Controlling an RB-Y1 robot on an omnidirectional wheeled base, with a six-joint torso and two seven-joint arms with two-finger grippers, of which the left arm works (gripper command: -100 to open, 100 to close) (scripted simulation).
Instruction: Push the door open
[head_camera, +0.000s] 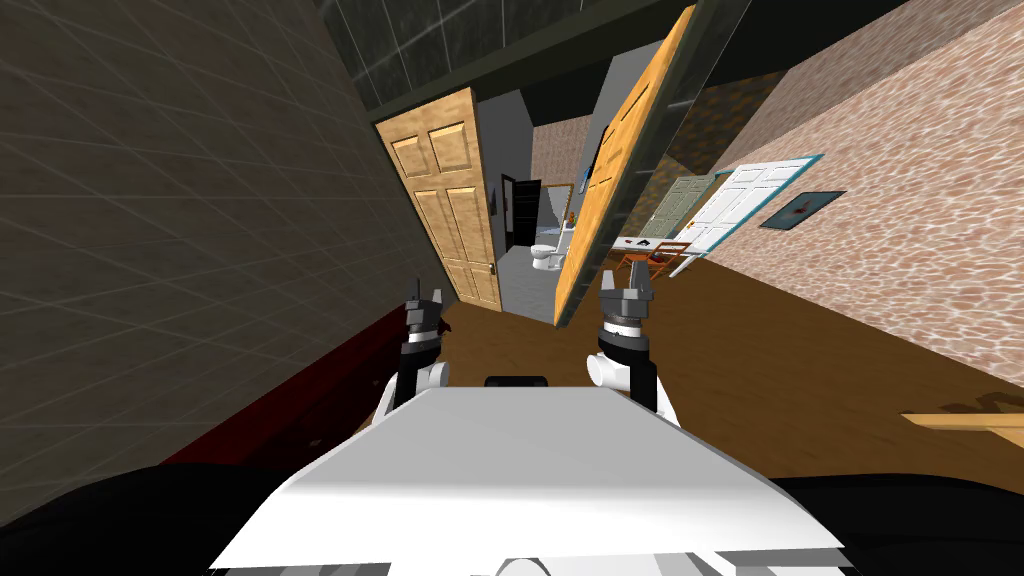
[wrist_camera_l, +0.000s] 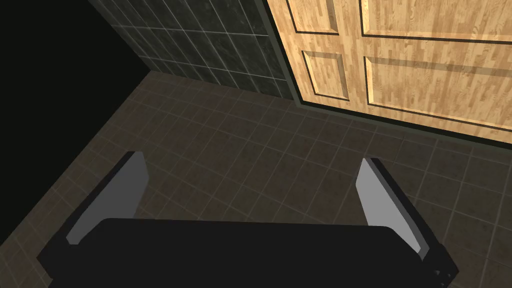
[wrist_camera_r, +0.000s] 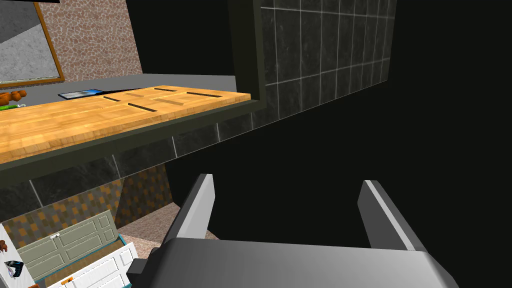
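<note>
- Orange wood door stands swung out of its dark frame, nearly edge-on to the head view, just ahead of the right claw.
- Beside it, past the gap, a pale panelled door sits in the dark tiled wall, in front of the left claw. I judge the pale leaf to be the one meant, though I cannot be sure.
- Through the gap, a grey floor and a white toilet show, so the way looks largely open. What may be left is a last push to widen it.
- Neither claw touches a door.
- In the left wrist view, the left claw is released, nothing between its fingers, and the pale panelled door lies ahead.
- In the right wrist view, the right claw is also released and empty, the orange wood door off to one side of it.
- Brown wooden floor runs ahead.
- A grey-brown tiled wall closes my left, and a pebble-patterned wall my right.
- Far off stand a white door and a grey-green door.
</note>
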